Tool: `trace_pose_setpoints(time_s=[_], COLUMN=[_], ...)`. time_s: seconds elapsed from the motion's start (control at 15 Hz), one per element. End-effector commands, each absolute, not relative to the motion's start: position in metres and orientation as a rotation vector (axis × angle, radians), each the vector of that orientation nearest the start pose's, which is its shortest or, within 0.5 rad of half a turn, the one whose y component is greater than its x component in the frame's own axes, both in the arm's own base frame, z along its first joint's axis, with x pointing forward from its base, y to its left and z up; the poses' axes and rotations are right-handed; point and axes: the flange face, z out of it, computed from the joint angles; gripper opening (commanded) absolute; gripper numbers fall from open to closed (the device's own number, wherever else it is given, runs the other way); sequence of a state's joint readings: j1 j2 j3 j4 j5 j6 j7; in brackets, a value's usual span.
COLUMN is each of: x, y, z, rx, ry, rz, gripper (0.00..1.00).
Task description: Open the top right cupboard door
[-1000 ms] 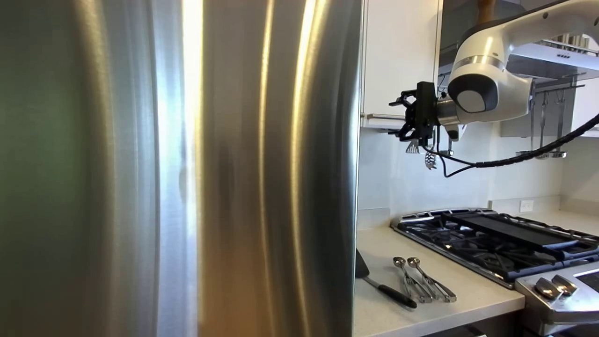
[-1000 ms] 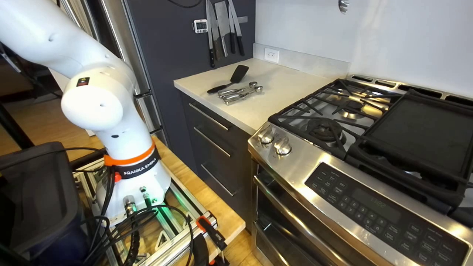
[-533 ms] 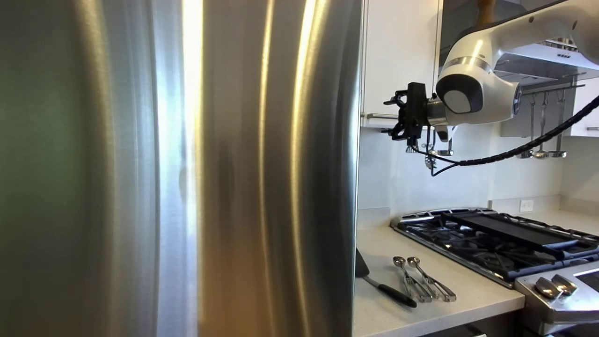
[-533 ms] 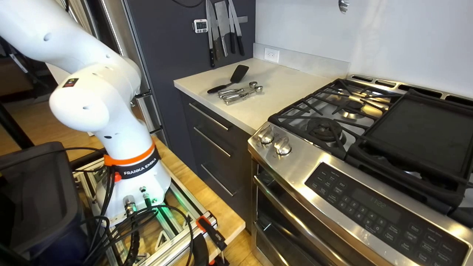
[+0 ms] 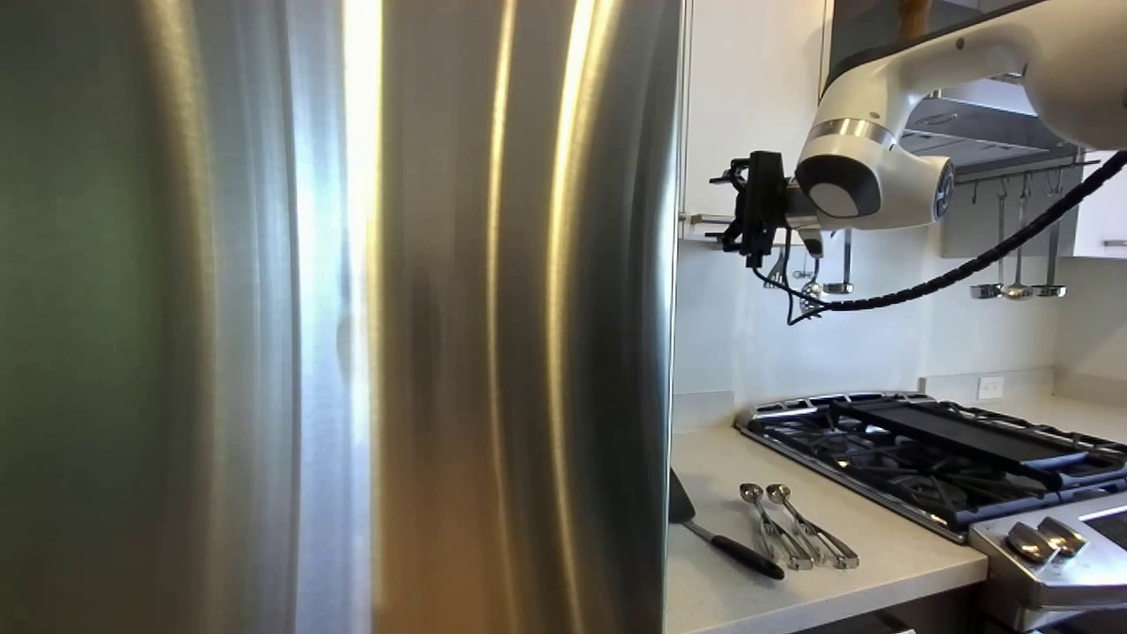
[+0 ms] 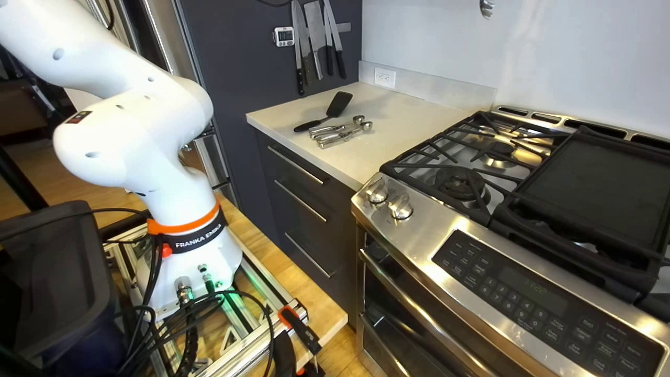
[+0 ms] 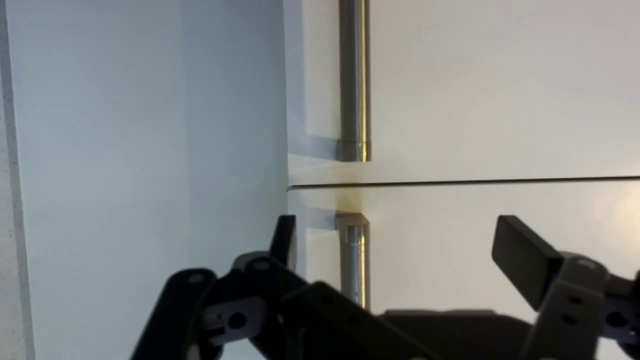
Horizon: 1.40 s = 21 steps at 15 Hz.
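Claw point(image 7: 397, 240) before cupboard door point(image 5: 753, 97), counter point(image 6: 408, 116) below, spatula point(image 6: 336, 107) and scoops point(image 6: 337, 137) on it, stove point(image 6: 523, 251) to its right

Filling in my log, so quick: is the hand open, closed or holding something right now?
Hand: open, fingers wide apart in the wrist view, holding nothing.

1. The cupboard door point(image 5: 753, 97) is plain white.
2. The bar handles point(image 7: 355, 75) are silver with a golden streak.
3. The gripper point(image 7: 392, 245) is mostly black.
4. The arm point(image 6: 157, 131) is mainly white, with an orange band point(image 6: 183, 226) above a black band point(image 6: 199, 238).
5. The fridge point(image 5: 440, 264) is brushed silver, streaked with gold and pale blue, greenish toward one edge.
6. The drawers point(image 6: 324, 238) are dark grey, the counter point(image 6: 413, 112) off-white.
7. The griddle point(image 6: 602, 183) is black.
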<state>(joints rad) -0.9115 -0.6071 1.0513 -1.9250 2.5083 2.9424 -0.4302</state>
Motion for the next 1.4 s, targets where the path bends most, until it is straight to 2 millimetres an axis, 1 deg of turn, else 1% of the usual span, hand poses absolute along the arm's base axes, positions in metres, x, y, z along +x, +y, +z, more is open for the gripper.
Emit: trace_pose_setpoints(time_s=[0.0, 0.27, 0.33, 0.4, 0.47, 0.53, 0.67, 0.8, 0.87, 0.93, 1.0, 1.07, 1.13, 1.2, 1.33], x=[0.483, 0.490, 0.492, 0.494, 0.496, 0.497, 0.501, 0.504, 0.506, 0.507, 0.509, 0.509, 0.510, 0.510, 0.509], y=[0.166, 0.167, 0.168, 0.167, 0.167, 0.167, 0.166, 0.166, 0.166, 0.166, 0.167, 0.168, 0.169, 0.169, 0.169], z=[0.649, 0.643, 0.641, 0.639, 0.639, 0.638, 0.637, 0.636, 0.635, 0.635, 0.634, 0.633, 0.632, 0.631, 0.634], rx=[-1.257, -1.269, -1.277, -1.280, -1.280, -1.280, -1.281, -1.281, -1.282, -1.282, -1.281, -1.283, -1.284, -1.284, -1.283], ry=[0.995, 1.008, 1.013, 1.017, 1.016, 1.018, 1.021, 1.025, 1.026, 1.026, 1.026, 1.025, 1.026, 1.024, 1.014], rz=[-1.120, -1.156, -1.159, -1.165, -1.169, -1.172, -1.178, -1.178, -1.178, -1.177, -1.174, -1.171, -1.163, -1.158, -1.149], gripper=[1.00, 0.99, 0.96, 0.95, 0.90, 0.82, 0.71, 0.55, 0.50, 0.44, 0.45, 0.39, 0.21, 0.21, 0.06])
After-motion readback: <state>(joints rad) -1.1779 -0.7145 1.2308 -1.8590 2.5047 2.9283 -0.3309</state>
